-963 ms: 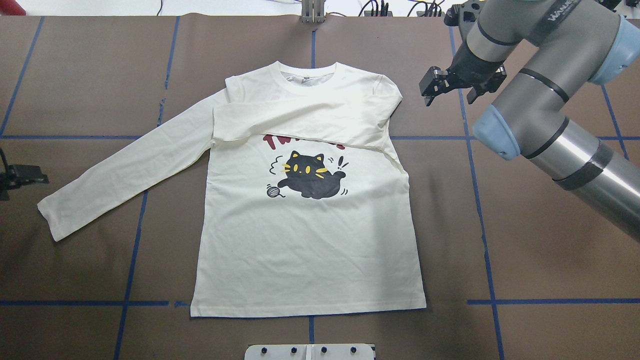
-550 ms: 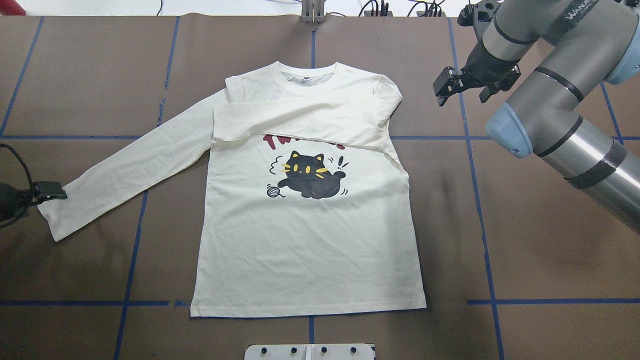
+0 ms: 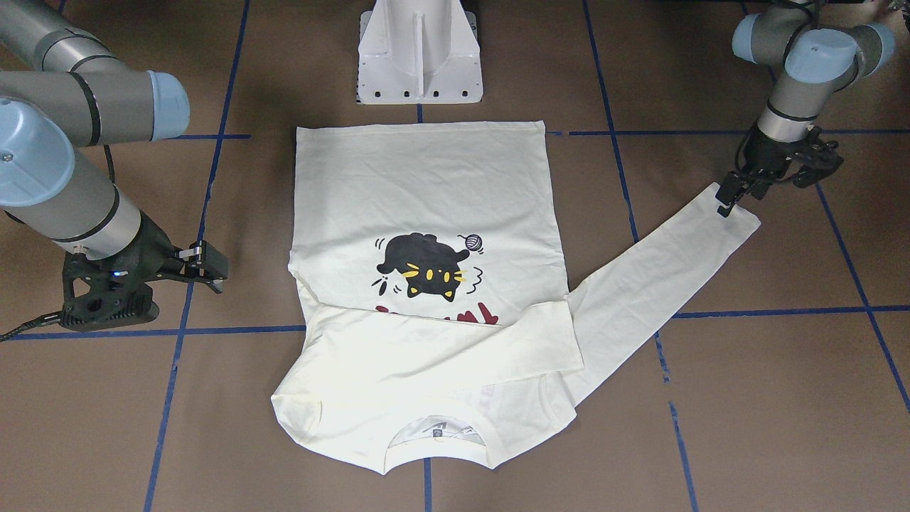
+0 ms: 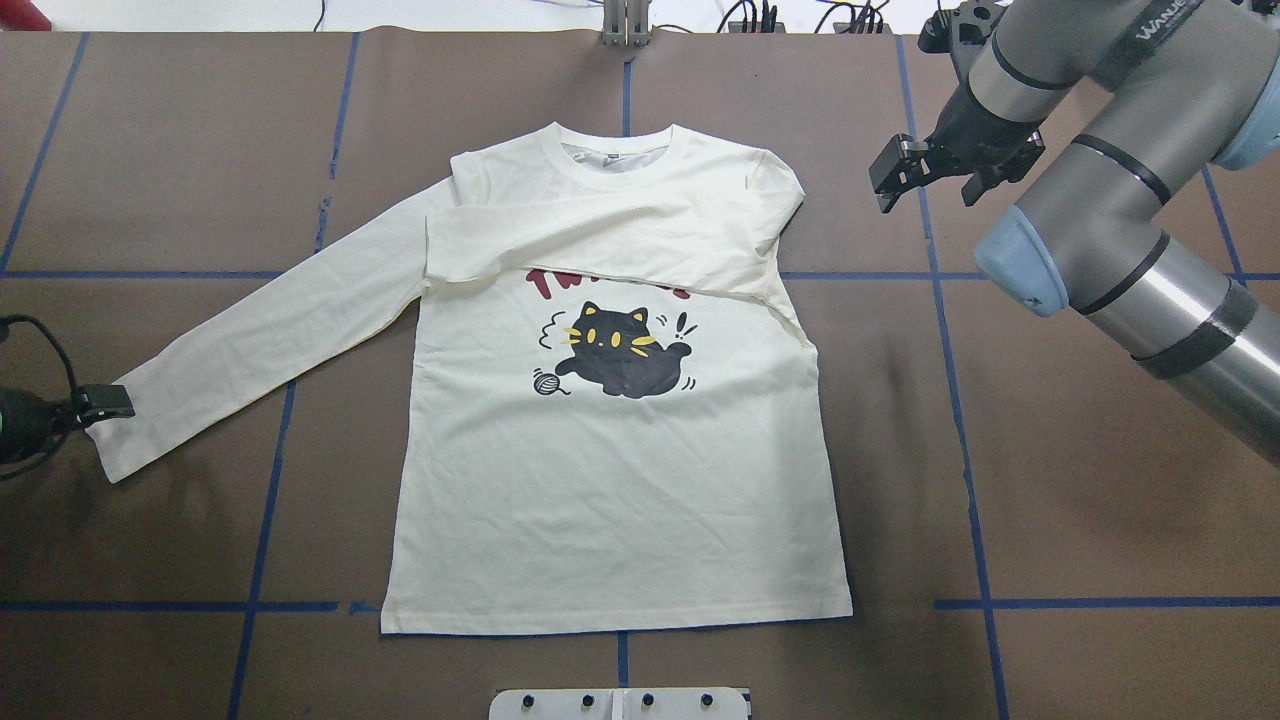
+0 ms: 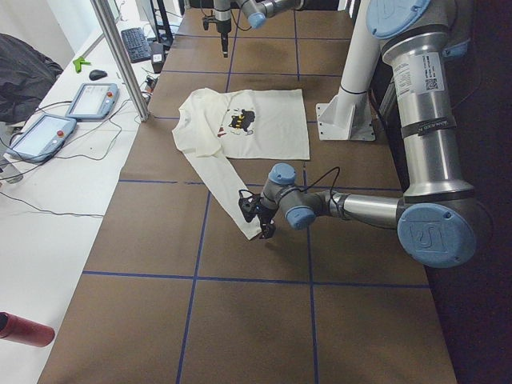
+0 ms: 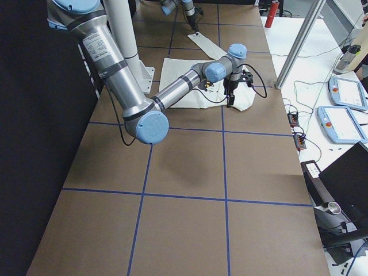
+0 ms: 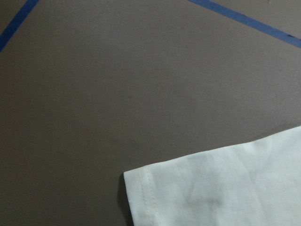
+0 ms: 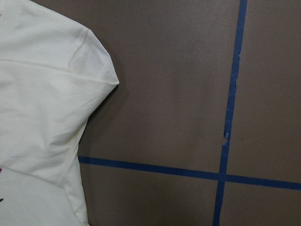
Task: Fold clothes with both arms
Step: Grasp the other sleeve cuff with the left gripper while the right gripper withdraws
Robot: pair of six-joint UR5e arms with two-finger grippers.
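Note:
A cream long-sleeved shirt (image 4: 610,480) with a black cat print lies flat on the brown table; it also shows in the front view (image 3: 426,192). One sleeve is folded across the chest (image 4: 600,240). The other sleeve (image 4: 270,330) stretches out to the overhead view's left. My left gripper (image 4: 105,405) is low at that sleeve's cuff (image 7: 211,188), open, with the cuff lying flat; it also shows in the front view (image 3: 731,198). My right gripper (image 4: 925,180) is open and empty over bare table beside the shirt's shoulder (image 8: 47,94).
The white pedestal base (image 3: 419,64) stands just behind the shirt's hem. Blue tape lines (image 4: 960,400) grid the table. Teach pendants (image 5: 88,100) and cables lie on a white side table past the collar end.
My left gripper has come in from the table's left edge to the sleeve cuff. My right gripper has drawn away to the right of the shirt's shoulder. The shirt has not moved.

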